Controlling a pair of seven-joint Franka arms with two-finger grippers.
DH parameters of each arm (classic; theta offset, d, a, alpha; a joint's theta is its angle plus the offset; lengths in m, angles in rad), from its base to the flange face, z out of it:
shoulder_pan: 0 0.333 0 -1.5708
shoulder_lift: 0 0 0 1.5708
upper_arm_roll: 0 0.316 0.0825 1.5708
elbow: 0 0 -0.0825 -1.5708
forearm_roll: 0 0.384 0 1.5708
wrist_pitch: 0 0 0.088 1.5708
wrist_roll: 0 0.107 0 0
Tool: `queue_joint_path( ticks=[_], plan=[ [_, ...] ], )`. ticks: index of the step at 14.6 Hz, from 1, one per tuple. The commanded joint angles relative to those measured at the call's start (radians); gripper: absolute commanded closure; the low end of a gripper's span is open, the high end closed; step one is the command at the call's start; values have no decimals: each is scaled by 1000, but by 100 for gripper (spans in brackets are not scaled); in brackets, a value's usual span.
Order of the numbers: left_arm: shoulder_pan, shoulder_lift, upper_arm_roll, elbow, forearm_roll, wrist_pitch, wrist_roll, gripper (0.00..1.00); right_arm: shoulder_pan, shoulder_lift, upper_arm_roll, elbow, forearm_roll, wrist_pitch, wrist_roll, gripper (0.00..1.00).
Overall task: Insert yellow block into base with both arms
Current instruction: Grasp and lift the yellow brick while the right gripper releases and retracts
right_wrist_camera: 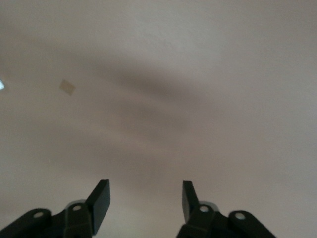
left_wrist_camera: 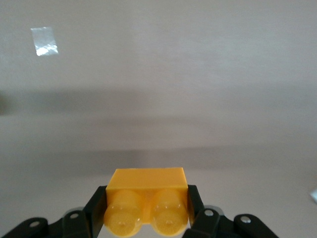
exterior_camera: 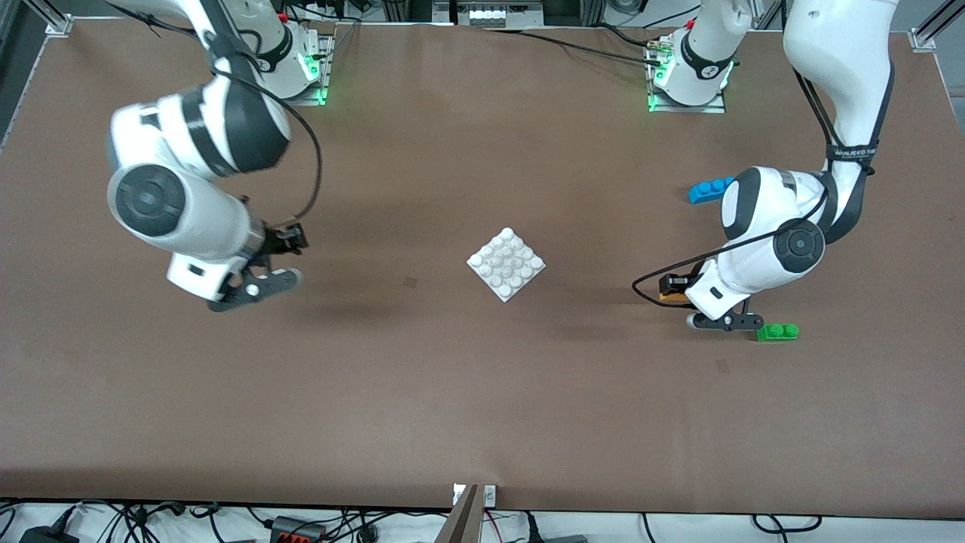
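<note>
While the left gripper (left_wrist_camera: 147,215) clamps the yellow block (left_wrist_camera: 147,201) near the green brick (exterior_camera: 778,332), the right gripper (right_wrist_camera: 145,201) hangs parted, empty; no legible writing.

I see a brown table (exterior_camera: 422,392) under even light, metal frame corners (exterior_camera: 59,26) at its edge, and tangled black cables (exterior_camera: 136,520) on the floor strip.

Counted: one yellow block (left_wrist_camera: 147,198); one base (exterior_camera: 506,264); one green brick (exterior_camera: 778,332); one blue brick (exterior_camera: 709,190); two arms; two grippers.
</note>
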Motion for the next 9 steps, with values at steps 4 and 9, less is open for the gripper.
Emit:
queue_joint_path(
  ticks=[4,9],
  plan=[
    [-1,-43,-83,245,-22,-401,7,53,-95,-106,14,-28,-16,-70,-118,0],
    [0,-70,-207,293,-21,-454,21,53,-149,-158,-10,-48,-14,-113,-250,0]
  ],
)
